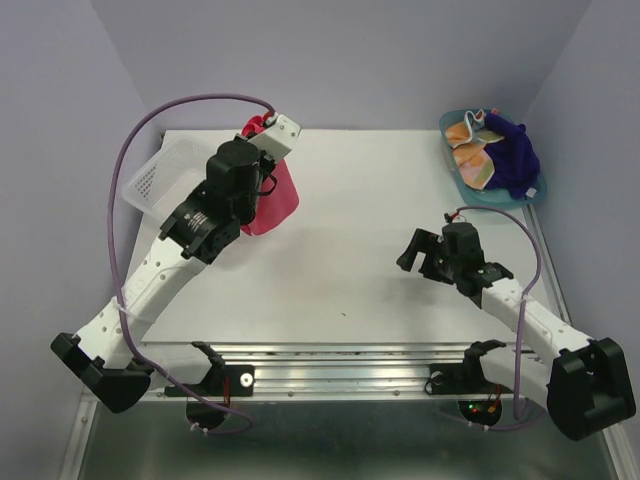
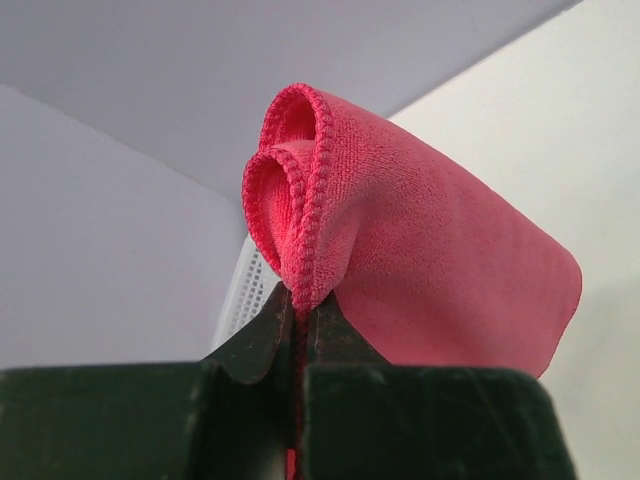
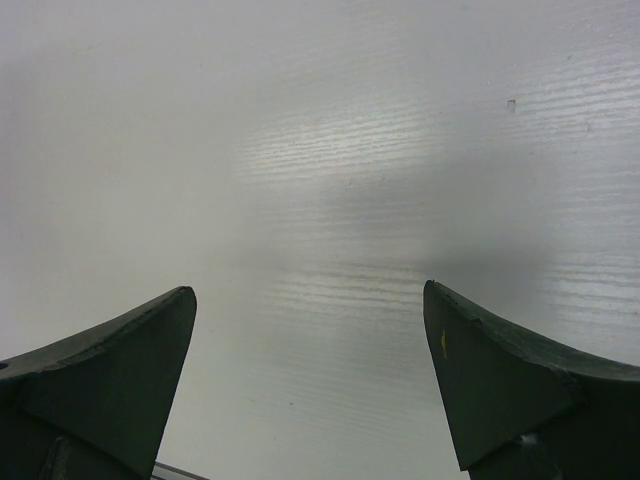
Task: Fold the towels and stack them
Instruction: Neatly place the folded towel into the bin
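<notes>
My left gripper (image 1: 262, 130) is shut on the hem of the bright pink-red towel (image 1: 275, 195), which it holds up over the far left of the table. In the left wrist view the towel (image 2: 420, 240) bunches above the shut gripper (image 2: 298, 300) and drapes to the right. The orange polka-dot towel (image 1: 475, 155) and the dark purple-blue towel (image 1: 515, 155) lie crumpled together in the teal tray (image 1: 530, 197) at the far right. Over the right middle of the table my right gripper (image 1: 418, 252) is open, and the right wrist view shows only bare tabletop between its fingers (image 3: 310, 300).
A white perforated basket (image 1: 160, 175) lies at the far left edge, just left of the held towel, and shows behind it (image 2: 245, 290). Grey walls close the table on the far side, left and right.
</notes>
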Action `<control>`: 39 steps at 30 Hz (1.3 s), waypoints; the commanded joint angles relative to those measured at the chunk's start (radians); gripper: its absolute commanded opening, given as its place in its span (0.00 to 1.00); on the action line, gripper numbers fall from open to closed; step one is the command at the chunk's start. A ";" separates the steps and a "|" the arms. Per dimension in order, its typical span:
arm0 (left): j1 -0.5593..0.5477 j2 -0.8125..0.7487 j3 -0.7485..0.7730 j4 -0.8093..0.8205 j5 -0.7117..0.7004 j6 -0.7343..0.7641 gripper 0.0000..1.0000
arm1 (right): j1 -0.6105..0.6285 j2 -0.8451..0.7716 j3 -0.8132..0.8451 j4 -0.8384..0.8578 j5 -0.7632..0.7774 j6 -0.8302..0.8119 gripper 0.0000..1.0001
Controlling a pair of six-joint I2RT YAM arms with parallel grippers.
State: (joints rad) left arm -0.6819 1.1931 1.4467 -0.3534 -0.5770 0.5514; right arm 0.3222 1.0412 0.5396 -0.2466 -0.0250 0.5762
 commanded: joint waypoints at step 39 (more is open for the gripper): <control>0.533 0.295 -0.009 0.105 0.453 -0.056 0.00 | 0.005 0.114 0.011 0.023 0.094 0.008 1.00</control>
State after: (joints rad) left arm -0.1486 1.5120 1.3830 -0.2779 -0.1673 0.5144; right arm 0.3222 1.1515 0.5396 -0.2462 0.0463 0.5774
